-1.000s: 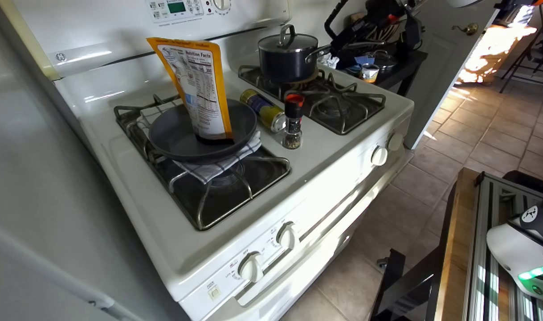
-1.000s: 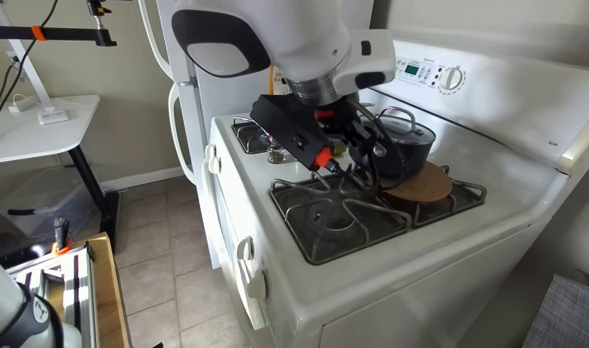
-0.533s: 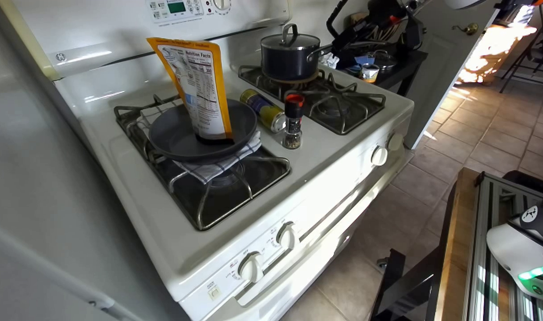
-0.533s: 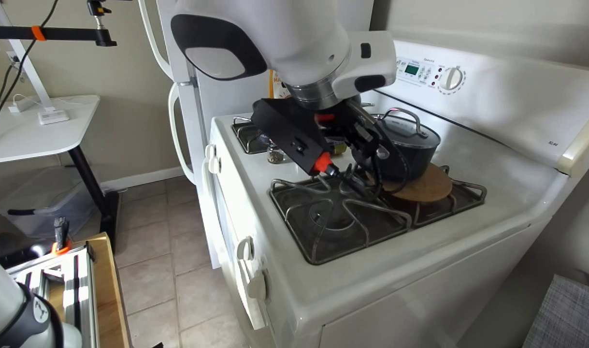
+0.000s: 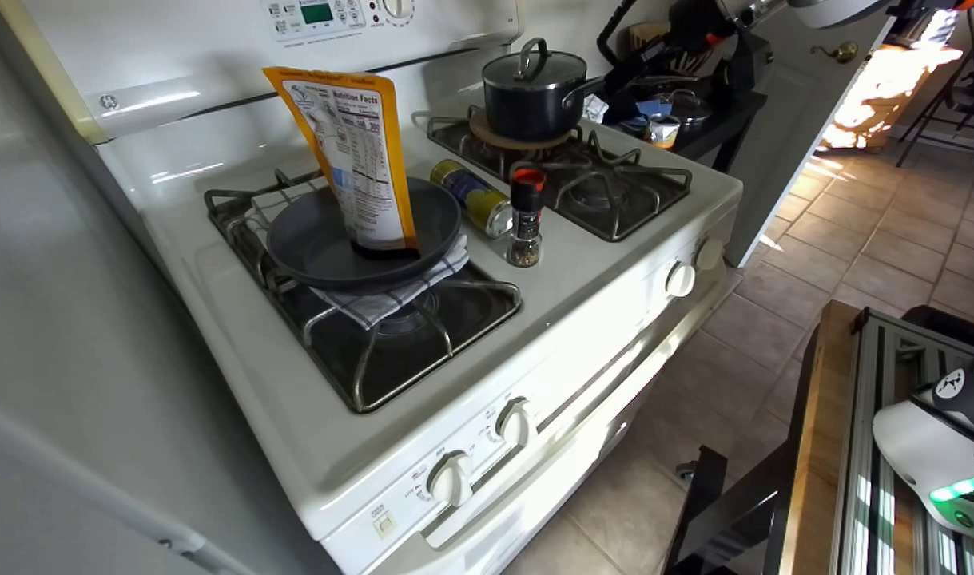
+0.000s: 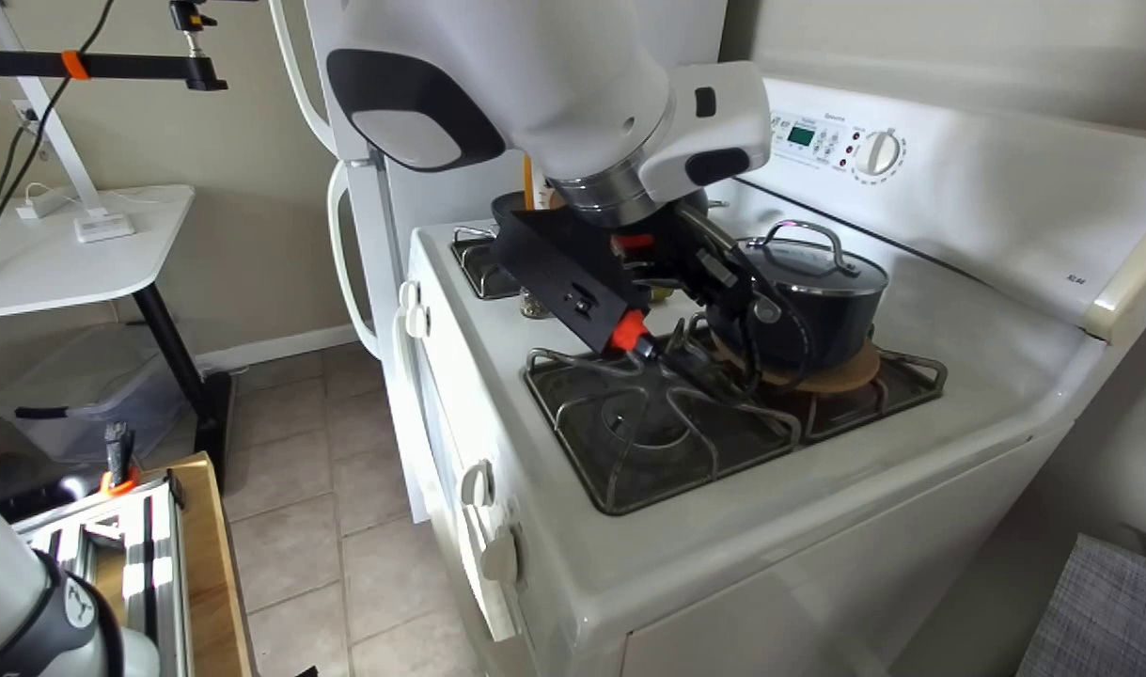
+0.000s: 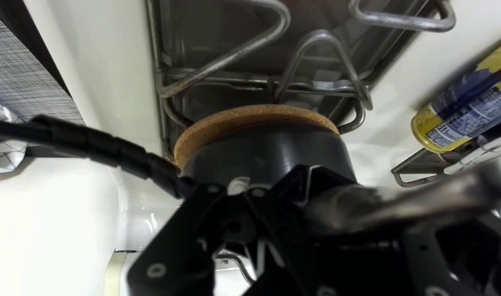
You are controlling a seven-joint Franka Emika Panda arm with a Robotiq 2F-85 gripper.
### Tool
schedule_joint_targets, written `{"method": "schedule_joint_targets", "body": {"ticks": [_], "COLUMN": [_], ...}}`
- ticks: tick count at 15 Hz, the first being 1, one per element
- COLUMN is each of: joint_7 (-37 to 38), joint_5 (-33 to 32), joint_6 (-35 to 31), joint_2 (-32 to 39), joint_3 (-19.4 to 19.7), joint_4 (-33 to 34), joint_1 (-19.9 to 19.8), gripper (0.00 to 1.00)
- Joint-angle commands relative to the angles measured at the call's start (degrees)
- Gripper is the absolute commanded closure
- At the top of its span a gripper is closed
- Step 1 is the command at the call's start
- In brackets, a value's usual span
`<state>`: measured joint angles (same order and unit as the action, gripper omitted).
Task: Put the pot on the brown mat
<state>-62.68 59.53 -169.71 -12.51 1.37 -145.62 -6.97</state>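
Observation:
The dark pot (image 5: 532, 102) with its glass lid stands level over the brown mat (image 5: 484, 130). In an exterior view, the mat's rim sticks out past the pot on the far side from my arm. Seen from the opposite exterior view, the pot (image 6: 831, 315) covers most of the mat (image 6: 840, 374); whether they touch is hard to tell. My gripper (image 5: 612, 82) is shut on the pot's metal handle, close to the pot wall. In the wrist view the handle (image 7: 414, 201) passes across the gripper (image 7: 275, 193), and the mat's cork edge (image 7: 258, 112) curves behind the pot (image 7: 266, 150).
A grey pan (image 5: 319, 239) holding an orange pouch (image 5: 367, 160) sits on the opposite burner. Between the burners are a yellow can (image 5: 475, 196) and a grinder (image 5: 525, 220). Metal grates (image 6: 667, 414) rise around the mat, and the stove's back panel (image 6: 977, 188) stands behind.
The pot has shifted with my gripper, farther from the pan's side of the stove and over the mat, covering more of its near part. My gripper has stayed shut on the handle.

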Motion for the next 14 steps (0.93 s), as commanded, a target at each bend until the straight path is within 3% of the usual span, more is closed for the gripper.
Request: {"method": "schedule_joint_targets", "body": {"ticks": [1, 14], "joint_7": [-3.9, -15.9], "joint_5": [3.8, 17.7], "joint_6": [-2.3, -1.1], "joint_2": [-1.7, -0.5], "joint_3": [0.5, 2.0], "joint_4": [1.2, 4.0], "joint_1": [1.6, 2.0], "gripper": [0.99, 0.99]}}
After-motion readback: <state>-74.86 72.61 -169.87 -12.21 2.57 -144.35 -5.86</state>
